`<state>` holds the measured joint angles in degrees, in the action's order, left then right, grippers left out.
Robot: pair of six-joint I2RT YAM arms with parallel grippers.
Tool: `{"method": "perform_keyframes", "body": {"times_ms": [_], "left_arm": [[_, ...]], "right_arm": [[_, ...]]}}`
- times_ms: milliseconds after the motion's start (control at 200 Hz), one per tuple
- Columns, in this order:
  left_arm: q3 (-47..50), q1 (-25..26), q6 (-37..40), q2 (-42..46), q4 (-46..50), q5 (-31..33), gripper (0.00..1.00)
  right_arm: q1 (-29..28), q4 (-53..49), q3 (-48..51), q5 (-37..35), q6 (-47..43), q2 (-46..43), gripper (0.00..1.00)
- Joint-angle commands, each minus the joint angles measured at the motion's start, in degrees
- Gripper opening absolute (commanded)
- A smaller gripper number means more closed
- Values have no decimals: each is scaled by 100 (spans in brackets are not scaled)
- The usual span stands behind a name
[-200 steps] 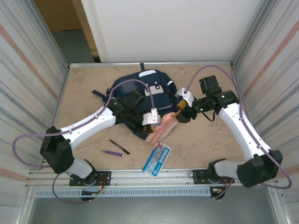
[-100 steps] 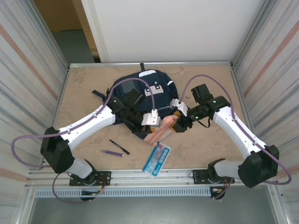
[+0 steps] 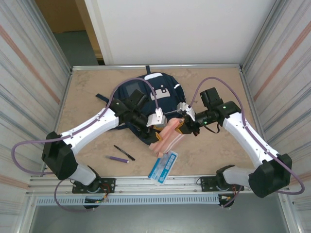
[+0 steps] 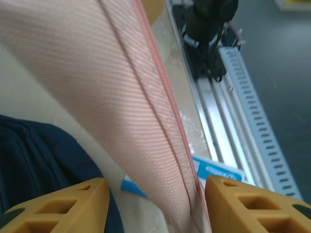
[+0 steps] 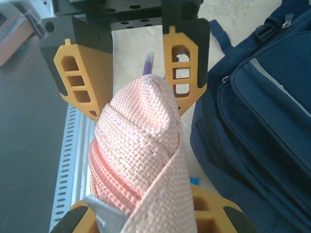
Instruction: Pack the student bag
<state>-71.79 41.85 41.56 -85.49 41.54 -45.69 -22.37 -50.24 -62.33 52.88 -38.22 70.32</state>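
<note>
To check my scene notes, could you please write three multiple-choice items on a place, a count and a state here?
1. Where is the blue-and-white card? A by the far wall; B near the table's near edge; C against the left wall.
2. How many pens lie on the table? A one; B two; C four.
3. What is the right gripper doing? A shut on the pink pencil case; B open, holding nothing; C holding a pen.
Answers: 1 B, it lies close to that edge; 2 B, a black pen and a purple pen; 3 A, its fingers clamp the case.
</note>
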Motion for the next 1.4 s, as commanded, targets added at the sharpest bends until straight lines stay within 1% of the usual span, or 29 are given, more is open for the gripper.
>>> {"method": "perform_keyframes", "body": {"times_ms": [0, 80, 185, 276, 371, 421, 441, 461, 486, 541, 636, 646, 666, 672, 682, 692, 712, 747, 827, 842, 857, 912, 967, 1072, 1143, 1198, 1263, 1348, 1393], "left_arm": [[272, -153, -875, 201, -724, -799, 54], [439, -172, -1369, 282, -1338, -979, 52], [542, -124, -1961, 293, -1981, -866, 45], [584, -124, -2226, 295, -2255, -815, 37], [662, -124, -2396, 357, -2473, -748, 35], [697, -124, -2390, 385, -2538, -748, 25], [726, -128, -2366, 399, -2566, -735, 19], [732, -132, -2344, 403, -2585, -745, 9], [745, -145, -2297, 417, -2577, -784, 0], [784, -183, -2216, 432, -2588, -919, 0], [841, -203, -2215, 440, -2660, -912, 0], [842, -203, -2194, 431, -2649, -908, 0], [842, -207, -2160, 427, -2623, -885, 0], [842, -210, -2147, 428, -2606, -887, 0], [842, -200, -2120, 428, -2589, -875, 0], [840, -202, -2091, 422, -2567, -861, 0], [846, -205, -2052, 420, -2540, -839, 0], [842, -213, -2005, 404, -2491, -765, 0], [842, -212, -2005, 380, -2451, -708, 0], [845, -212, -1992, 382, -2449, -705, 0], [844, -212, -1981, 376, -2437, -724, 0], [841, -211, -1890, 375, -2387, -722, 0], [818, -211, -1831, 371, -2340, -722, 0], [805, -203, -1885, 351, -2381, -704, 0], [789, -186, -1899, 335, -2391, -737, 0], [798, -185, -1890, 334, -2404, -740, 0], [820, -181, -1931, 353, -2451, -731, 0], [893, -186, -2010, 400, -2593, -728, 0], [912, -175, -2001, 418, -2597, -726, 0]], "right_arm": [[56, 62, 42, 310, -92, -156, 0], [44, 110, -25, 227, 44, -107, 0], [42, 388, 16, 228, 428, -132, 0], [40, 558, 104, 154, 685, -125, 0], [8, 558, 130, -90, 918, -124, 0], [-36, 587, 202, -112, 915, -163, 0], [-63, 617, 233, -91, 907, -178, 0], [-74, 636, 252, -71, 880, -185, 0], [-93, 640, 272, -51, 830, -190, 0], [-120, 574, 261, -68, 757, -175, 0], [-162, 470, 256, -208, 625, -212, 0], [-169, 480, 269, -213, 614, -219, 3], [-184, 500, 295, -206, 592, -243, 12], [-182, 508, 297, -207, 585, -254, 15], [-196, 526, 310, -201, 580, -260, 25], [-204, 538, 324, -189, 579, -266, 32], [-203, 541, 337, -135, 608, -279, 41], [-206, 499, 321, 14, 667, -291, 45], [-147, 383, 199, 349, 1068, -292, 48], [-125, 383, 202, 427, 1155, -291, 52], [-93, 384, 200, 517, 1231, -299, 53], [-24, 397, 224, 764, 1402, -306, 53], [5, 617, 265, 804, 1785, -317, 53], [1, 1458, 395, 481, 3059, -279, 53], [-17, 2324, 636, 130, 4041, -276, 52], [-58, 2799, 806, -80, 4502, -266, 51], [-136, 2931, 867, -304, 4669, -233, 49], [-307, 2828, 881, -963, 4743, -245, 48], [-369, 2828, 918, -1170, 4777, -255, 46]]}}
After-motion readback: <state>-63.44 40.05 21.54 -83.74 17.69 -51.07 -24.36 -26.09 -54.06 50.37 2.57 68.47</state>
